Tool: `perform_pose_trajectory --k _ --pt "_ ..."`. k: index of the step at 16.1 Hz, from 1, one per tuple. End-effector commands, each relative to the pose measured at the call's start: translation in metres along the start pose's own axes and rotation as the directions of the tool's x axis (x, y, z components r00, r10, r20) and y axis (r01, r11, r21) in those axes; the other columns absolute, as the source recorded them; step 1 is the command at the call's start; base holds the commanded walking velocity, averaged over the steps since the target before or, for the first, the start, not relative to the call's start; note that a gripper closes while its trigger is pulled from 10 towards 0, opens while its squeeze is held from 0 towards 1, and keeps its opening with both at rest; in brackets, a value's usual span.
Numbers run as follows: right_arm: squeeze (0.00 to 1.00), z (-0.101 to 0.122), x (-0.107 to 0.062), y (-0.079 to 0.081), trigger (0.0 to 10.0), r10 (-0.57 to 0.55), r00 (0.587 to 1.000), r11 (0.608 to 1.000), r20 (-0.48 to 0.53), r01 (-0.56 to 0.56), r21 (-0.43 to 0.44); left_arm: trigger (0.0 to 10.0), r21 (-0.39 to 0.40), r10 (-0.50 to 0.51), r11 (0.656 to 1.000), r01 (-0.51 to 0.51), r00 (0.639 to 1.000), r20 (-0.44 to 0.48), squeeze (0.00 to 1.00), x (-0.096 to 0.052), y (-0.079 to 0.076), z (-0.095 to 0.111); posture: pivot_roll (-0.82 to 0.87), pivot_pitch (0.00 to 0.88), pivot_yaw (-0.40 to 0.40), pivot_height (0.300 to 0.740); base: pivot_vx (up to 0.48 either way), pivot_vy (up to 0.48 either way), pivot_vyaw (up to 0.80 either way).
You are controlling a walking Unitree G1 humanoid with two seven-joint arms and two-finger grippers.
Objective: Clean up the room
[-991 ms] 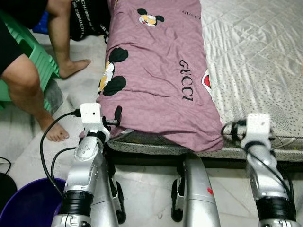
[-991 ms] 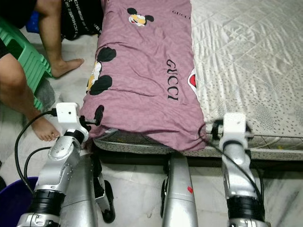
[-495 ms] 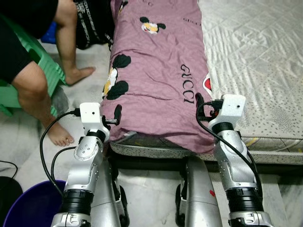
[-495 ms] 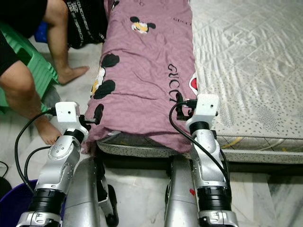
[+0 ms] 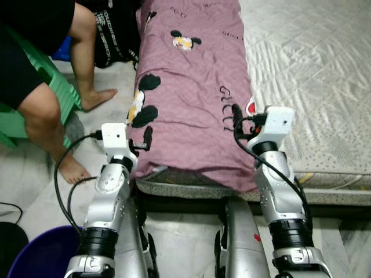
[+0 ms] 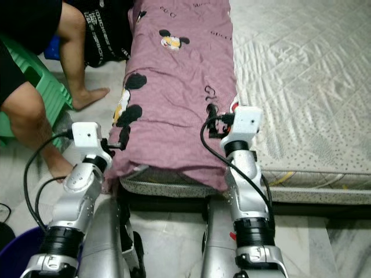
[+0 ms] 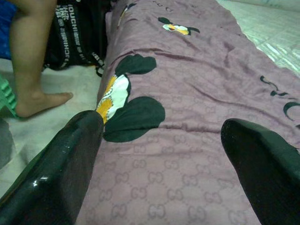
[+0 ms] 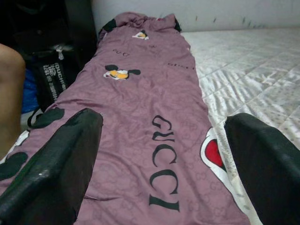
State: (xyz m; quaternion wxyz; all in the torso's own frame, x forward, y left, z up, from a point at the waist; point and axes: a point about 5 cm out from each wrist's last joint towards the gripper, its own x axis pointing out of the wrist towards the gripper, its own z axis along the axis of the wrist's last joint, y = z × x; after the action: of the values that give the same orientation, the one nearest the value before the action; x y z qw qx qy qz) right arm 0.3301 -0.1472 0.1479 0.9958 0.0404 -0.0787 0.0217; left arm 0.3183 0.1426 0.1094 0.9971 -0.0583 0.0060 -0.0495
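Left eye view gives me the purple blanket (image 5: 191, 98) lying in a long strip down the left side of the bed (image 5: 313, 75), its near end hanging over the mattress edge. It looks soft, light and floppy — I'd pinch a fold at each near corner. My left pincer (image 5: 145, 139) sits at the left corner, my right pincer (image 5: 236, 119) over the right part, both spread wide, holding nothing. A person's legs (image 5: 64, 98) stand near — the blanket's far end is cut off.
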Motion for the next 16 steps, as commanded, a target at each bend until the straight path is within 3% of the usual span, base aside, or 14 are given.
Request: perform_pose_trajectory --k 1,8,16 --pt "0.00 0.0023 0.0024 0.0029 10.0 0.013 1.000 1.000 0.015 -0.013 0.000 10.0 0.008 -0.001 1.000 0.001 1.000 -0.001 0.00 -0.0005 0.0007 -0.0012 -0.03 0.128 0.022 0.663 0.000 0.000 0.00" --pt "0.00 0.0009 0.0052 -0.0013 10.0 -0.006 1.000 1.000 0.017 0.007 -0.020 10.0 -0.003 -0.002 1.000 0.002 1.000 0.003 0.00 0.0020 -0.0008 -0.0009 -0.03 0.123 0.026 0.740 0.000 0.000 0.00" --pt "0.00 -0.0070 0.0021 -0.0046 10.0 -0.033 0.999 0.999 -0.013 0.033 -0.031 10.0 0.014 0.015 1.000 -0.015 1.000 0.016 0.00 0.0017 0.0008 -0.0004 -0.03 0.124 0.027 0.740 0.000 0.000 0.00"
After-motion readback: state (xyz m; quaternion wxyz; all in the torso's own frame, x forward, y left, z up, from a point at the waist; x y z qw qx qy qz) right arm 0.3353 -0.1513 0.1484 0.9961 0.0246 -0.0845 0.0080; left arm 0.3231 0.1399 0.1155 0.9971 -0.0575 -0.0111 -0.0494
